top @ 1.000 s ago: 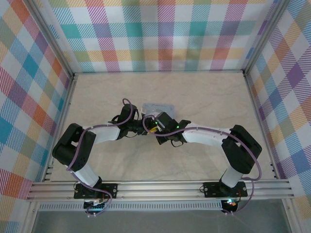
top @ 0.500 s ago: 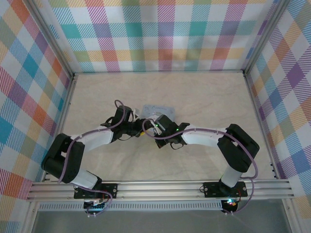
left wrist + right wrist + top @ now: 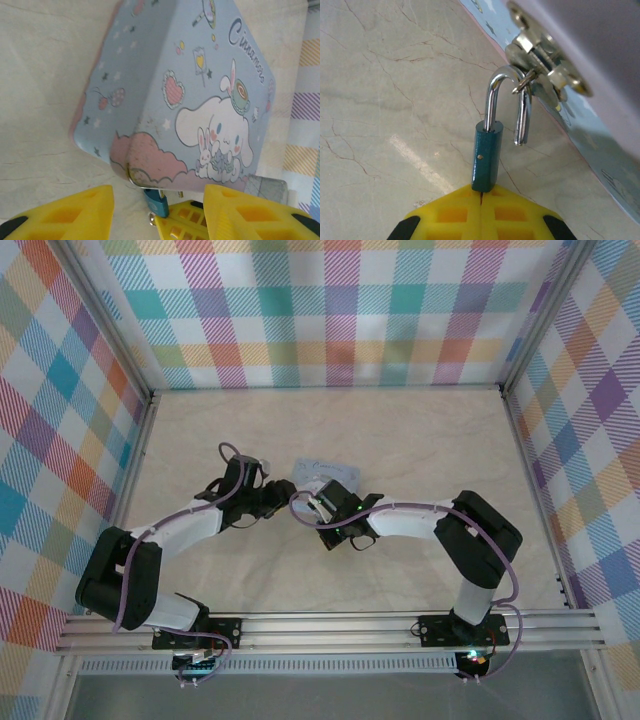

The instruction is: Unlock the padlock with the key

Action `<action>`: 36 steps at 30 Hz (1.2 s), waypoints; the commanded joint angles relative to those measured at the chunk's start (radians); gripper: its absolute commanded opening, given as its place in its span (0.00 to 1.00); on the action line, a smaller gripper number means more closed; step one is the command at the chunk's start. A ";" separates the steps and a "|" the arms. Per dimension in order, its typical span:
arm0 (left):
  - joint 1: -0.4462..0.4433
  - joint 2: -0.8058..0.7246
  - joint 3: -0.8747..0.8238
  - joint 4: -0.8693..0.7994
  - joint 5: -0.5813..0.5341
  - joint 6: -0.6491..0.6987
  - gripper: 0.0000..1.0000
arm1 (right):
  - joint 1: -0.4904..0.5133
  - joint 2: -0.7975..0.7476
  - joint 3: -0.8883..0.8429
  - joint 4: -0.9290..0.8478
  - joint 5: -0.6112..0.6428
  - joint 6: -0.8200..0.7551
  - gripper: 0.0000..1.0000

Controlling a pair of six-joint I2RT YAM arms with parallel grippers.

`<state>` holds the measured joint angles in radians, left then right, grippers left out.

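The padlock (image 3: 486, 155) has a small teal body and a silver shackle. The shackle stands sprung open, one leg free, still hooked through the hasp (image 3: 540, 55) of the pale blue cartoon tin (image 3: 200, 75). My right gripper (image 3: 481, 192) is shut right under the lock's base, and the key is almost wholly hidden between its pads. In the left wrist view the padlock (image 3: 157, 199) hangs at the tin's near edge. My left gripper (image 3: 159, 200) is open there with a yellow finger on each side, touching neither lock nor tin. From above, the left gripper (image 3: 272, 498) and right gripper (image 3: 316, 502) meet at the tin (image 3: 328, 470).
The tin lies flat on the beige marbled table (image 3: 430, 440), near its middle. Plaid walls (image 3: 330, 310) close in the back and both sides. An aluminium rail (image 3: 330, 625) with the arm bases runs along the front.
The left gripper has opened wider and drawn back to the left, its arm stretching out low. The tin has turned slightly. The right gripper stays shut at the padlock.
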<state>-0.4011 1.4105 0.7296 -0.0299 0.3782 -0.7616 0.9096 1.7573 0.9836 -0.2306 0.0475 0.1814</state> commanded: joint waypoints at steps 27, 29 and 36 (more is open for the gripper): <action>0.015 0.128 0.152 -0.008 -0.051 0.084 0.39 | 0.006 -0.079 -0.011 -0.033 0.029 -0.157 0.00; 0.015 0.131 0.152 -0.006 -0.052 0.086 0.39 | 0.006 -0.083 -0.013 -0.030 0.032 -0.169 0.00; 0.015 0.142 0.149 0.001 -0.040 0.079 0.39 | 0.006 -0.092 -0.022 -0.012 0.050 -0.217 0.00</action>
<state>-0.3946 1.5326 0.8650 -0.0235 0.3237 -0.6872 0.9104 1.7027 0.9760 -0.2543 0.0856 0.0105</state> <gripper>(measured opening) 0.389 0.052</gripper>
